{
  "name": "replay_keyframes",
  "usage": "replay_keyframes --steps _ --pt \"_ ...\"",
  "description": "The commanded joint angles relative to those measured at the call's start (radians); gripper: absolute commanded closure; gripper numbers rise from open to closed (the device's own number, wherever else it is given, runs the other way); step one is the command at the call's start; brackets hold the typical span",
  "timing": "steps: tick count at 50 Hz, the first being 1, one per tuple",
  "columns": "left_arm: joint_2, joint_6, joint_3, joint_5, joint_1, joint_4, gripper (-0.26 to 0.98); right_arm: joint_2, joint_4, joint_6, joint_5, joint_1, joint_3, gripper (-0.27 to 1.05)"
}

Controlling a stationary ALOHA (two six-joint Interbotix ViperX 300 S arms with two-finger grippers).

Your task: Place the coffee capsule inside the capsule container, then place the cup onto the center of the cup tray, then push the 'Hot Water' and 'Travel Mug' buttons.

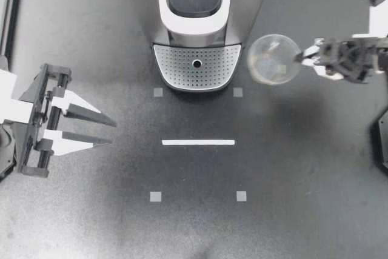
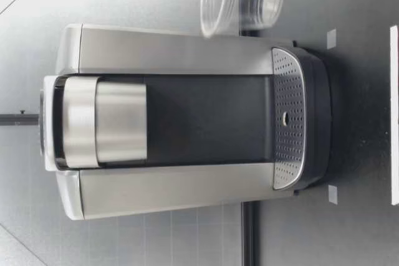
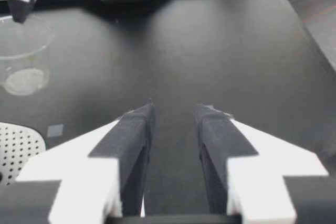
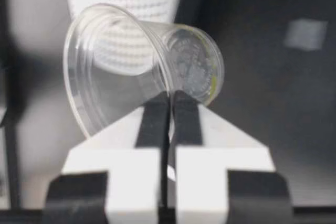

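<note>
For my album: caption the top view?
Right gripper pinches a clear plastic cup beside the silver coffee machine's perforated tray.

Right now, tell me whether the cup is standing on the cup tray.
No, the cup hangs beside the cup tray, pinched at its rim by my right gripper.

Lab bench: taped markers (image 1: 156,196) on black table (image 1: 91,210).

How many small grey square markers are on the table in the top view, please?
4. Two flank the cup tray's front: left tray square, right tray square. Two lie beyond the white strip: left outer square, right outer square. The coffee machine could hide more.
</note>
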Motion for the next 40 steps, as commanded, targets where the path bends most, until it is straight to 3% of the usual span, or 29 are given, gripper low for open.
replay_keyframes --steps 1,40 --pt "-0.005 0.0 -0.008 -0.006 0.002 -0.002 0.41 0.029 0.002 0.008 -0.041 0.032 -0.051 0.73" --pt "-0.008 0.002 0.014 -0.008 0.002 -0.002 0.41 0.387 0.0 0.006 -0.083 0.084 -0.341 0.73"
